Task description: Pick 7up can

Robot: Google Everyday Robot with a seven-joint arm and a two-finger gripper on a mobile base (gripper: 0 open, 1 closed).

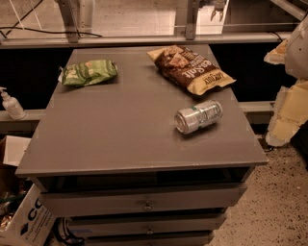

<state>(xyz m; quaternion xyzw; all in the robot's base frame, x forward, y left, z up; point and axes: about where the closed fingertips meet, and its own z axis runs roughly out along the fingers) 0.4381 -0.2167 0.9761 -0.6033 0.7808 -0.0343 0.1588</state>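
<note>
Silvery metal with green markings is showing on the 7up can [198, 116], which is lying on its side on the grey worktop [120, 139], right of the middle and toward the near edge. One round end is facing near-left, and whether anything is inside it cannot be told. It is touching nothing else.

Farther back on the right, a brown and yellow chip bag [190, 68] is lying flat, its yellow end pointing toward the right edge; it is sitting near the can but apart from it. At the far left, a green crinkly snack bag [89, 72] is lying flat as well, well apart from both. Neither bag is showing its contents.

Beneath the worktop, three grey drawers [144, 202] are stacking downward, each carrying a small knob at its centre. A dark gap is running above the top one, and nothing inside is visible.

Off the worktop to the left, a white pump bottle [10, 104] is standing upright on a ledge, and a cardboard box [29, 221] is sitting on the floor at the near left.

Up at the top edge, right of centre, the dark pincer [219, 10] is hanging beyond the far side of the worktop, well apart from the can; whether it is apart or together I cannot tell.
</note>
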